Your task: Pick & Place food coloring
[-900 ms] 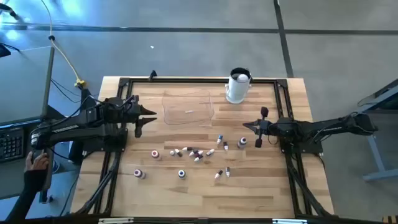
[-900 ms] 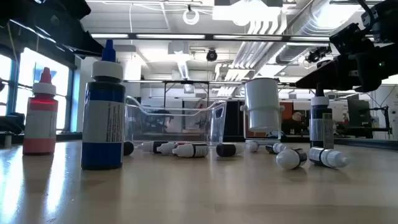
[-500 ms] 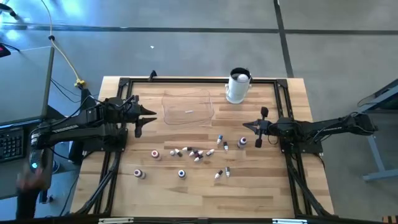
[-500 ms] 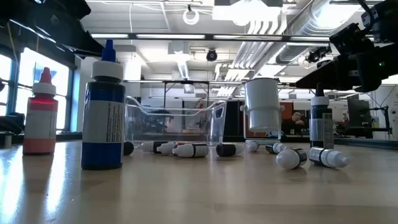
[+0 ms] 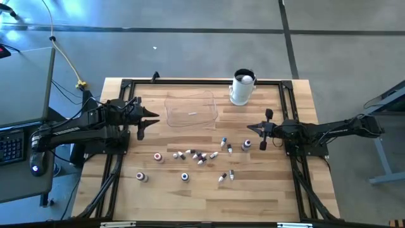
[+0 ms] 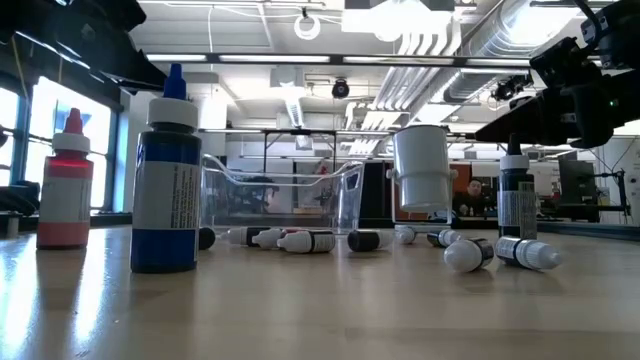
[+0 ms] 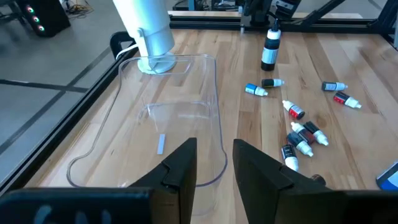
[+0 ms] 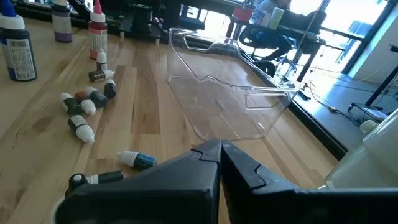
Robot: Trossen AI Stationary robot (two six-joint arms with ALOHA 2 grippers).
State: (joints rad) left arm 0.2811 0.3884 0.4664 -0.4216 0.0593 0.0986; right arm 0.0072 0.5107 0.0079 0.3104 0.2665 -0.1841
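Observation:
The food coloring (image 5: pixel 197 156) is several tiny bottles and pots on the table's middle, most lying on their sides. A red one (image 6: pixel 65 190), a blue one (image 6: pixel 165 180) and a dark one (image 6: pixel 513 195) stand upright. My left gripper (image 5: pixel 154 116) hovers at the table's left, open, pointing over the clear tray (image 7: pixel 168 118) with the bottles (image 7: pixel 298 130) beyond. My right gripper (image 5: pixel 250 128) hovers at the table's right, shut, just past the upright dark bottle (image 5: pixel 247 144). Lying bottles (image 8: pixel 84 106) show ahead of its fingers (image 8: pixel 219 152).
A clear plastic tray (image 5: pixel 192 109) rests flat on the far middle of the table. A large white cylindrical container (image 5: pixel 242 88) stands just right of it, near the far edge. A dark frame (image 5: pixel 126 83) rims the table. Bare wood lies along the near edge.
A person's hand beside the left arm's base, off the table's left edge, has drawn away out of view. Both arms and all the bottles have kept still.

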